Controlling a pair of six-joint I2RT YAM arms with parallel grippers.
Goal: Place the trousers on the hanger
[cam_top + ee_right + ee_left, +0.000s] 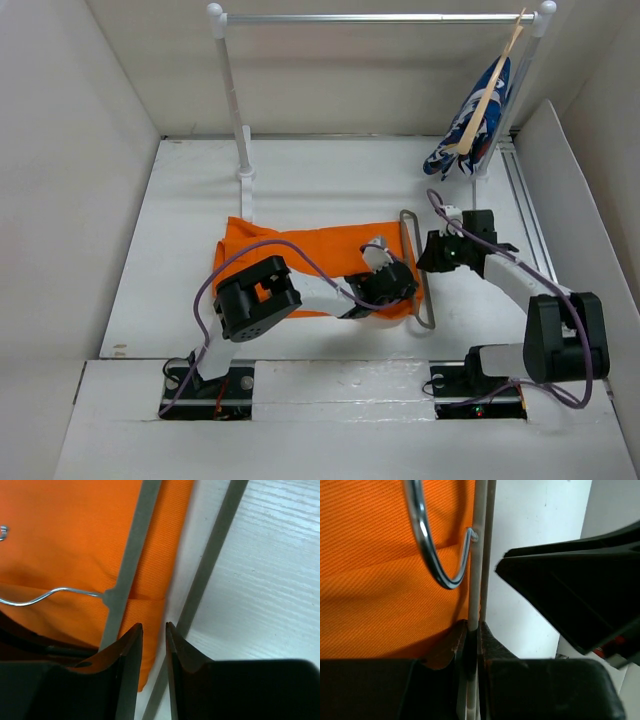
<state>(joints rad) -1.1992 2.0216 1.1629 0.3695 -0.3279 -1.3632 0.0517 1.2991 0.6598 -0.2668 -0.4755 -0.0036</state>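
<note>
Trousers [300, 255] are lying flat in the middle of the desk [330, 180]. The hanger [130, 550] lies flat at their right edge, with one bar on the orange cloth and the other on bare desk. The left tool [474, 630] is clamped tight on the hanger's thin wires, right over the cloth edge. The right tool [154, 630] sits just beside it with its tips a little apart. The outer bar runs under them, and I can't tell if they touch it.
</note>
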